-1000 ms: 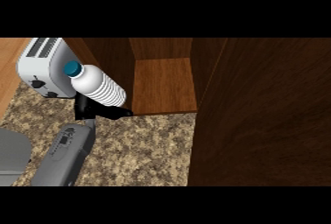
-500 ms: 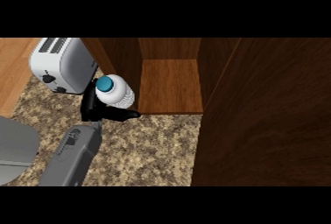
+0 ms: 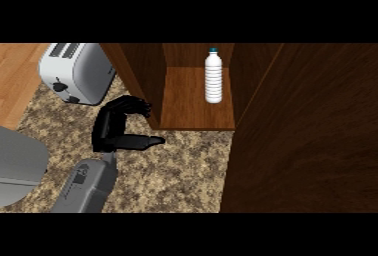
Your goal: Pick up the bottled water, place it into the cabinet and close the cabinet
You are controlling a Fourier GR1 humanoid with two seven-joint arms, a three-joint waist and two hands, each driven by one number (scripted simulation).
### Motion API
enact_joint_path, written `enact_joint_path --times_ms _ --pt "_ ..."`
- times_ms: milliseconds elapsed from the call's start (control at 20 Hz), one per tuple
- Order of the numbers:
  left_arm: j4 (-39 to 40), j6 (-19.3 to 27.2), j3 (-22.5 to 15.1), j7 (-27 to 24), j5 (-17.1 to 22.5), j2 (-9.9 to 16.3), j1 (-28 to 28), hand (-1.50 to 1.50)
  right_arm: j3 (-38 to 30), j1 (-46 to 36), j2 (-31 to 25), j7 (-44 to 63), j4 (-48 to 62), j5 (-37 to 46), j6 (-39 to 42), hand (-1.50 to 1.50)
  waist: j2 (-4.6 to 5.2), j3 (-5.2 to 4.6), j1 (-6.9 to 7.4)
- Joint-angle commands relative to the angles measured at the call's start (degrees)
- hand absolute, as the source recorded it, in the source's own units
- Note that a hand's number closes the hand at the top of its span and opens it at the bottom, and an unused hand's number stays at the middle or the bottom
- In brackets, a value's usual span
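Now the bottled water (image 3: 213, 77) stands upright inside the cabinet (image 3: 198, 107), on its wooden shelf toward the right side wall, blue cap at the top. One black hand (image 3: 118, 126) shows in the head view, at the end of a grey forearm (image 3: 87, 186) rising from the lower left; which arm it belongs to cannot be told. It holds nothing: the fingers curl loosely near the cabinet's left wall, the thumb juts out to the right, well apart from the bottle. A white toaster (image 3: 76, 71) sits on the speckled counter (image 3: 170, 170) (just left of the cabinet). The open cabinet door (image 3: 310, 140) fills the right side.
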Motion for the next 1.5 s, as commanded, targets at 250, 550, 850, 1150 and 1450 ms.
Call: enact_joint_path --times_ms 250,550,850,1150,1450 --pt "-22.0 0.2 -4.9 8.5 3.6 -3.2 3.9 -1.5 2.9 4.2 -1.2 1.0 -4.7 1.5 -1.1 -1.5 -0.36 0.26 -0.46" --pt "-38.3 1.9 -13.7 15.3 2.8 -3.6 16.6 -1.5 0.3 1.6 -3.8 0.7 -4.0 1.6 0.0 -1.5 -0.29 0.27 -0.3" --pt "-46.8 -2.7 -14.5 14.1 5.4 -0.1 25.8 -1.5 5.2 -1.2 -7.5 4.4 -1.6 5.6 3.7 1.5 -0.15 0.23 0.11" --pt "-52.4 -6.8 -9.3 8.6 9.6 4.0 37.3 -1.5 11.4 -2.5 -11.1 6.6 -6.0 10.1 7.6 1.5 -0.23 0.17 0.69" --pt "-56.9 -10.3 -2.1 8.9 15.9 7.2 43.0 -1.5 21.8 -2.8 -9.8 11.6 -11.4 18.0 5.3 1.5 -0.34 0.15 0.29"
